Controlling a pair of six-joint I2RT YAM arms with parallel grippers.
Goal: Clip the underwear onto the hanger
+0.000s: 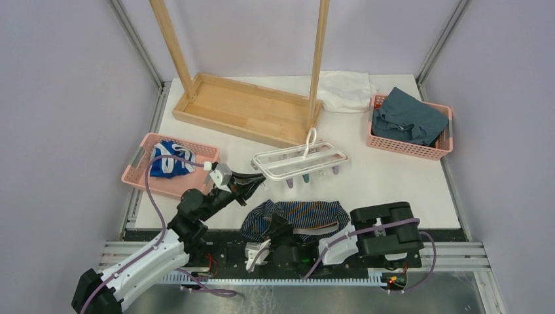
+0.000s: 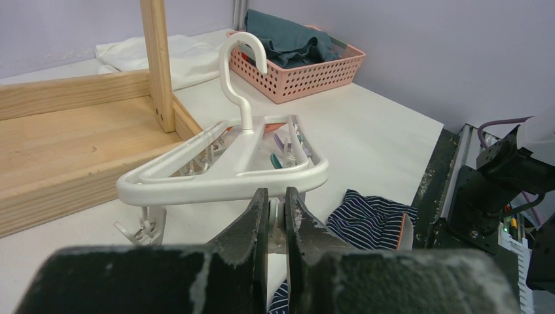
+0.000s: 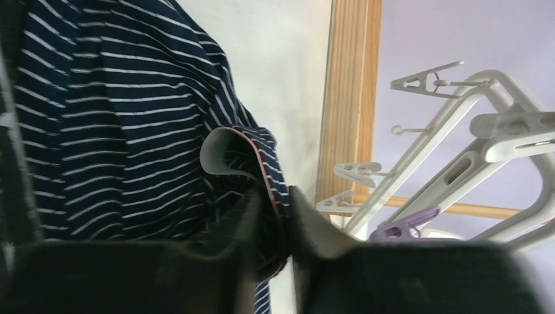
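The white hanger [image 1: 271, 157] is held up above the table, its hook toward the wooden rack and coloured clips under its frame. My left gripper [image 1: 256, 178] is at the hanger's [image 2: 222, 180] near left corner, and its jaws [image 2: 276, 193] are shut on a white clip [image 2: 275, 210] hanging below the rim. The underwear [image 1: 307, 212], navy with thin stripes and orange trim, is bunched at the table's near edge. My right gripper [image 1: 278, 226] reaches into it from the right. In the right wrist view its fingers [image 3: 278, 193] pinch a fold of the underwear [image 3: 98, 118] along the orange-trimmed edge.
A wooden rack [image 1: 245, 111] with two tall posts stands behind the hanger. A pink basket [image 1: 141, 167] at the left holds a blue-and-white garment. Another pink basket [image 1: 406, 147] at the back right holds teal cloth. A white cloth [image 1: 345, 88] lies by the far edge.
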